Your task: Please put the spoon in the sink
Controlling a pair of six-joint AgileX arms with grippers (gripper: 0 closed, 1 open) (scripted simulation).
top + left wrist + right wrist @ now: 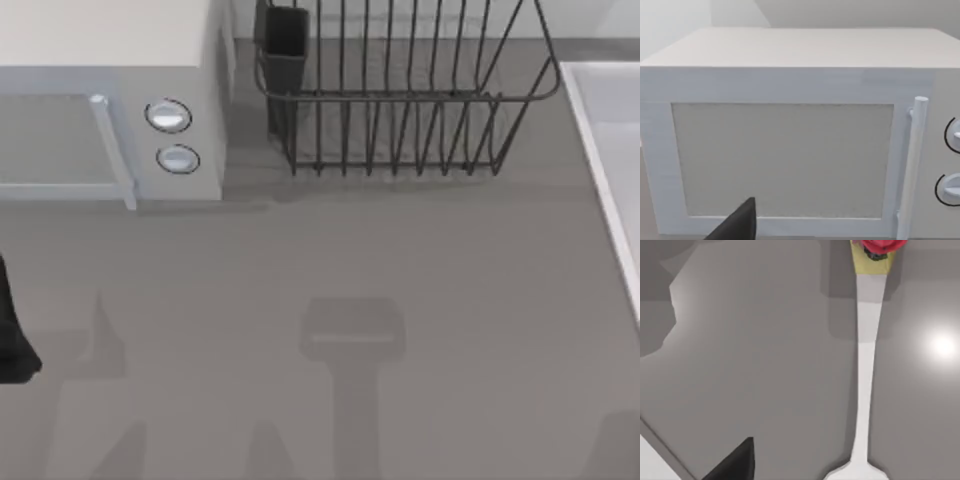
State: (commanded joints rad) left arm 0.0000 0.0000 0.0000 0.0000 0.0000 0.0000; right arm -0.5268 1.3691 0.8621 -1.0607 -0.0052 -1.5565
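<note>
Spoon [866,385] lies flat on grey table [300,300], right wrist view centre-right, handle running vertically. Sink [610,130] at top view right edge. Right gripper finger spread: cannot tell. Left arm [12,340] parked, top view left edge. Advice: centre over handle, descend straight, grip across narrow width.

Grey table [330,260] — white microwave [110,60] at back left, dark wire dish rack [400,110] behind centre.

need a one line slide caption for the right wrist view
Right wrist camera looks down on the pale spoon lying flat on the grey table, a red-and-yellow decoration at its handle end.
</note>
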